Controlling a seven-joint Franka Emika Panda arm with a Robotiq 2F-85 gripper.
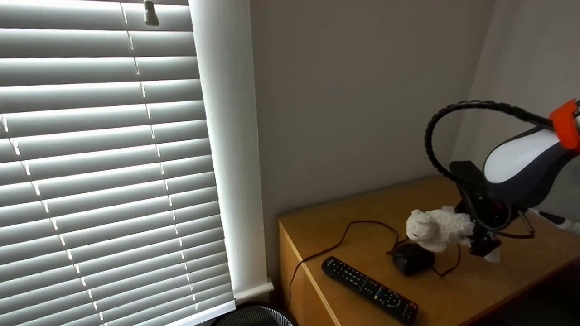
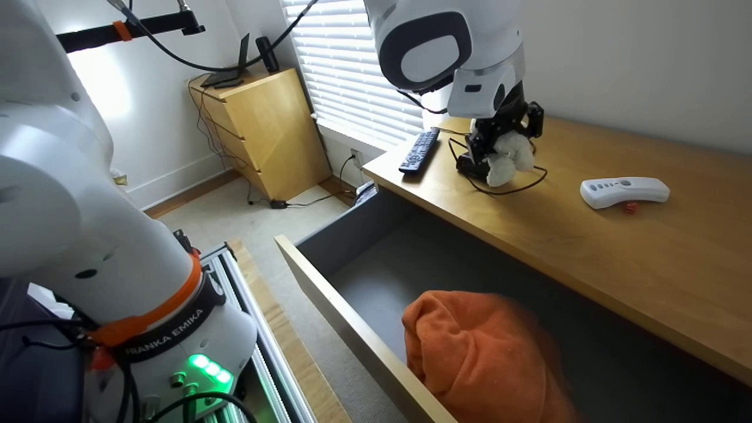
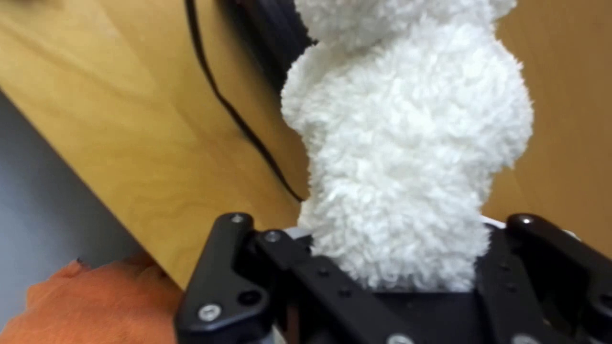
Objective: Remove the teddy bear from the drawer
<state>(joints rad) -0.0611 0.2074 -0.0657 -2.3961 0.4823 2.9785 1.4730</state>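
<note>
Looking over the wooden top (image 2: pixel 675 252), I see the bear (image 1: pixel 446 228) held above it, near the mouse (image 1: pixel 411 260), the gripper (image 3: pixel 397 260) clamped on its lower end. In an exterior view its long axis runs nearly level, the head (image 1: pixel 419 227) pointing toward the blinds (image 1: pixel 104 179), a dark spot on the face. From the wrist, the body stretches straight out from the jaws, its head partly cut off at the top. The open drawer (image 2: pixel 346 323) lies in plain sight in an exterior view, an orange cloth (image 2: pixel 487 358) inside; the wrist view catches only part of each.
</note>
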